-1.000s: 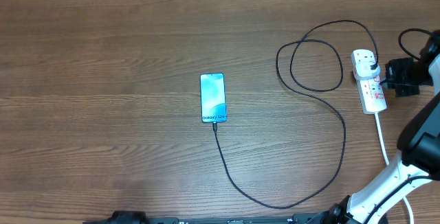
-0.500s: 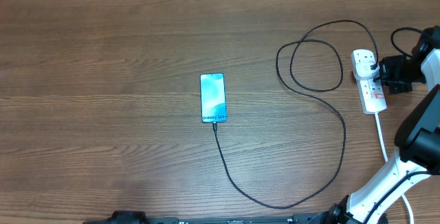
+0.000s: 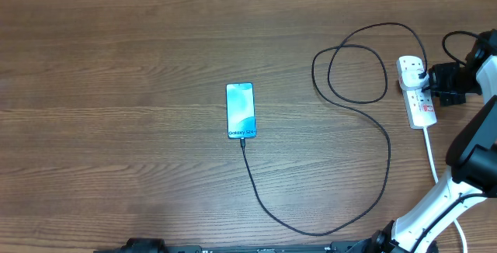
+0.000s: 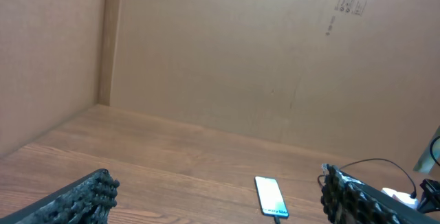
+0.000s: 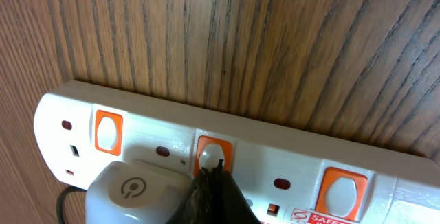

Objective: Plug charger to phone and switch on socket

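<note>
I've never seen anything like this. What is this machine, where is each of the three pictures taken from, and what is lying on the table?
It is a robot with two arms at a wooden table. Each arm ends in a two-finger gripper. One picture looks straight down from above. The other two come from small cameras on the wrists, so each shows its own fingers.

On the table lies a phone with a lit blue screen. A thin black charger cable runs from the phone's end, in loops, to a white socket strip on the right.

The left gripper hangs open above the table, holding nothing. The right gripper is shut, its tip right at one of the strip's orange switches. It holds nothing either.
</note>
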Robot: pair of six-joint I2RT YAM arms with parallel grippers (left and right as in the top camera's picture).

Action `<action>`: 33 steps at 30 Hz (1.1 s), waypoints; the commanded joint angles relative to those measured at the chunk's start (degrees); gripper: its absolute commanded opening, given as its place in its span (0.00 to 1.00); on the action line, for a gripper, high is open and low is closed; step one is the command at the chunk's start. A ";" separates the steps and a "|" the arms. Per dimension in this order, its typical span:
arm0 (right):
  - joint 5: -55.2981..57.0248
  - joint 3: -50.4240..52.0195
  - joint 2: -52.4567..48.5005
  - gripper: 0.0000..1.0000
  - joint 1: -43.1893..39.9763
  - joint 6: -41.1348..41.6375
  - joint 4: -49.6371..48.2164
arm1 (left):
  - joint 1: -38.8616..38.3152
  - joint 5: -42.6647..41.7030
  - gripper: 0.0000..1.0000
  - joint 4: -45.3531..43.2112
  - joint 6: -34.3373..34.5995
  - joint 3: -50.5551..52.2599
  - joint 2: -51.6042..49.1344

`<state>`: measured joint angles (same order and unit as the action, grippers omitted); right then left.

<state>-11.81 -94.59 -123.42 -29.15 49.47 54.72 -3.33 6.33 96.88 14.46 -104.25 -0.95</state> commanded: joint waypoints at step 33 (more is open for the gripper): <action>11.26 -5.92 26.08 0.04 9.44 -6.49 33.24 | 0.37 0.70 1.00 -0.11 -0.70 0.02 0.68</action>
<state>-1.04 -99.92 -107.24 -22.41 43.86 84.75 -3.33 6.33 96.86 14.46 -104.25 -0.95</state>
